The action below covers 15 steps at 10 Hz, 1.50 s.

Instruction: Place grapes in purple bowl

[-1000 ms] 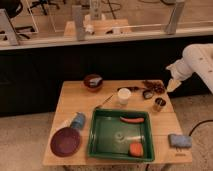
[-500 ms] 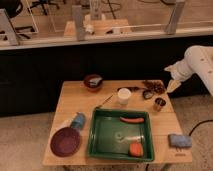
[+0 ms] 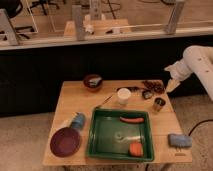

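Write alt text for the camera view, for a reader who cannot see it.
The robot's open gripper hangs at the right edge of a wooden table, just beside the grapes at its back right. The purple bowl sits empty at the front left, across a green tray.

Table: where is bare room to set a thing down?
Bare wood lies on the table at its left, between the brown bowl and blue cup, and right of the tray before the sponge. Crowded by the grapes, where the claw hovers.
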Each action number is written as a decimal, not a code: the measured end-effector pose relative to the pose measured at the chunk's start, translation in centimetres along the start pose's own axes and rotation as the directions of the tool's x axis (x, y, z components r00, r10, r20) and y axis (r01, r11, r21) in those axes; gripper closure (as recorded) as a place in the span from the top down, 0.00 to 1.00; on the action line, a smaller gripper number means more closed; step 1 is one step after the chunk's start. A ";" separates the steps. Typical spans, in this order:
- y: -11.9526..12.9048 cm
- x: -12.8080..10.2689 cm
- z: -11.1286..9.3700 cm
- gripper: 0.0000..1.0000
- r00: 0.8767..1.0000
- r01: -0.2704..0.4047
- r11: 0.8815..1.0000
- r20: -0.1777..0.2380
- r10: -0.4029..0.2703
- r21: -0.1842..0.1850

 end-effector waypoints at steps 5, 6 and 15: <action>-0.1 0.0 0.2 0.80 1.000 0.000 1.000 0.000 0.000 0.001; -0.3 0.5 0.7 0.80 1.000 -0.008 1.000 -0.006 0.008 0.001; -4.3 4.8 9.2 0.80 0.999 -0.030 0.999 -0.037 0.030 0.020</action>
